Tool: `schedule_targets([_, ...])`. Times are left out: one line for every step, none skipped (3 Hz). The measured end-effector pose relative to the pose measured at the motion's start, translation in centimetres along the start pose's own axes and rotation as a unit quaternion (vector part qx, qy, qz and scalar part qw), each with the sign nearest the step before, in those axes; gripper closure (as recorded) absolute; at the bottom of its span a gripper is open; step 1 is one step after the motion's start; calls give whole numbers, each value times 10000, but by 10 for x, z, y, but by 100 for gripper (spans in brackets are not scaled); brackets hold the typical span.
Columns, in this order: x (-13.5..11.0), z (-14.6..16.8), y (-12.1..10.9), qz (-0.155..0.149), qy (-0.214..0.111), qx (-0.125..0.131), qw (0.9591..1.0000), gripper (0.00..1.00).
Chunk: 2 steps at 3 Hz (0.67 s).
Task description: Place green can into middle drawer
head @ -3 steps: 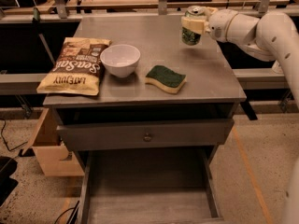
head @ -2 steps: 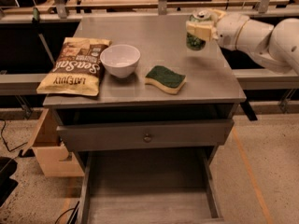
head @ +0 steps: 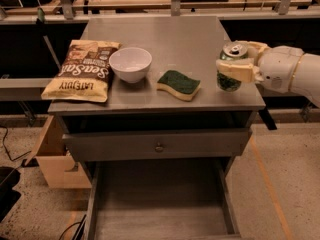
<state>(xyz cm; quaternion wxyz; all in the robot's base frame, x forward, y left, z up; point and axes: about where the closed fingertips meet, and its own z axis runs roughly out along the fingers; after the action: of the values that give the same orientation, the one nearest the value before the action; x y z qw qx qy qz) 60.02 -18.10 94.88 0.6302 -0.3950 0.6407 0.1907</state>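
The green can (head: 229, 80), dark green print with a silver pull-tab top, is held upright in my gripper (head: 239, 63) over the right front part of the grey cabinet top (head: 170, 39). The cream fingers (head: 235, 70) are shut around its upper half. My white arm (head: 290, 71) reaches in from the right. The middle drawer (head: 160, 199) is pulled open below, a wide grey box with a bare flat floor, under and in front of the can.
A white bowl (head: 130, 63), a green-topped yellow sponge (head: 178, 84) and a chip bag (head: 81, 70) lie on the cabinet top. The upper drawer front has a small round knob (head: 159, 147). A cardboard box (head: 52, 159) stands at the lower left.
My gripper has carried the green can from the back right of the cabinet top forward toward the front right edge.
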Motion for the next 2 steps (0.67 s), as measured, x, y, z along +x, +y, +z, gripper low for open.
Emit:
schedule_targets([-8, -54, 24, -68, 184, 13, 9998, 100])
schedule_targets([-3, -50, 29, -75, 203, 0, 9998, 100])
